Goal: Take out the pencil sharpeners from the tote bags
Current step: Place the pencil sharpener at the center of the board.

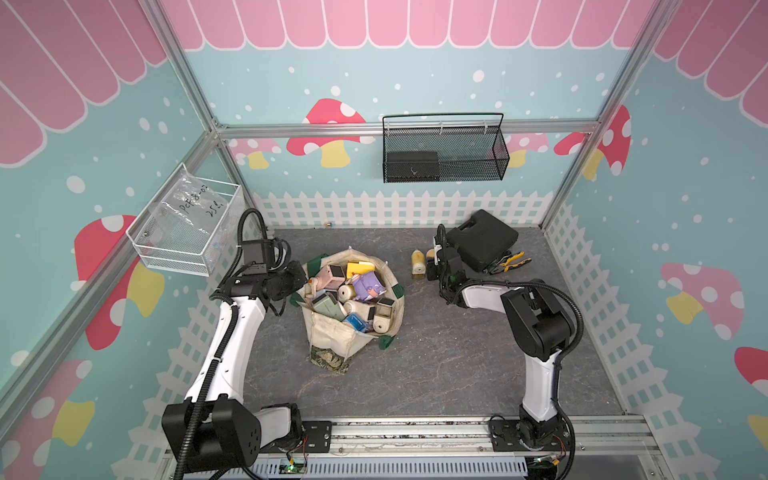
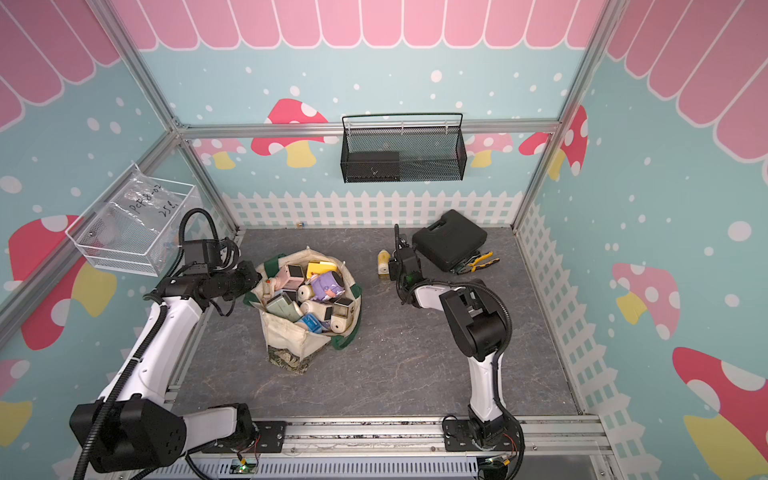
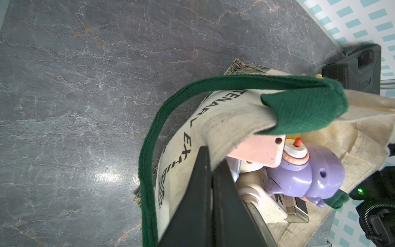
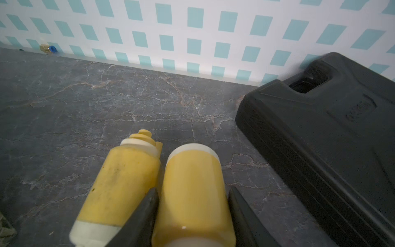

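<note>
Tote bag (image 1: 328,338) sits open-mouthed on the table (image 1: 449,357), left of centre, packed w/ pencil sharpeners (image 1: 353,299). A purple sharpener (image 1: 366,286) is on top and a pink sharpener (image 1: 331,276) is by the far-left rim, w/ sage, blue, beige and yellow ones heaped around them. Ten or so show, prob. more underneath.

Left gripper (image 3: 212,159) has its jaws pressed together on the bag's cream rim at the left side, by the green strap (image 3: 149,149) — apparently keeping the mouth open and steady.

Out of the bag: two. One yellow sharpener (image 4: 124,179) is free on the table, right of the bag and a bit farther back. A second yellow sharpener (image 4: 192,169) is right beside it, touching or nearly so, clamped between the jaws of the right gripper (image 4: 192,191). Can't tell whether it already rests on the table. Black case (image 4: 320,139) lies just right of the pair, pliers (image 1: 513,261) beyond.

So it's early — one placed, one about to be let go, the bulk left in the bag. Likely next: release, then back for another.
</note>
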Tool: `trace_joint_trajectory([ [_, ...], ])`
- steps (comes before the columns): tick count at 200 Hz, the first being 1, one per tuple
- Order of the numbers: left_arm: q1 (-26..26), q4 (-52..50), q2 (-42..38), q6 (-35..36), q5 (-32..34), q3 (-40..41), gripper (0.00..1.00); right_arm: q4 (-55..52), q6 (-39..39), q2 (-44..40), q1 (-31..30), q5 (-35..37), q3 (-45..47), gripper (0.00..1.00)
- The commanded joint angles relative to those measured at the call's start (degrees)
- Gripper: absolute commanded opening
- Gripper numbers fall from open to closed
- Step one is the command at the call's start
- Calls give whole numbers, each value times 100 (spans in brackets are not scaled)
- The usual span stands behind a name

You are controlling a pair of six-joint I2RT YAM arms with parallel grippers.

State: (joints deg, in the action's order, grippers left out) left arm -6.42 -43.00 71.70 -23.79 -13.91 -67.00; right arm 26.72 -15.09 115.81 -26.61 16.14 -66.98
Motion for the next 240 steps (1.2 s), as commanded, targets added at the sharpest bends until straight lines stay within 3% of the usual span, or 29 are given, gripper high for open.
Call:
trace_joint_trajectory([
  [1, -29, 81, -42, 15, 75, -145, 0, 401, -18, 59, 24, 186, -108, 29],
  [88, -29, 77, -38, 13, 56, -147, 0, 954, -38, -16, 24, 159, 572, 39],
  [157, -26, 78, -25, 14, 40, -139, 0, 946, -92, -77, 27, 26, 662, 71],
  [240, -33, 79, -38, 15, 31, -147, 0, 806, -99, -391, 24, -106, 634, 73],
])
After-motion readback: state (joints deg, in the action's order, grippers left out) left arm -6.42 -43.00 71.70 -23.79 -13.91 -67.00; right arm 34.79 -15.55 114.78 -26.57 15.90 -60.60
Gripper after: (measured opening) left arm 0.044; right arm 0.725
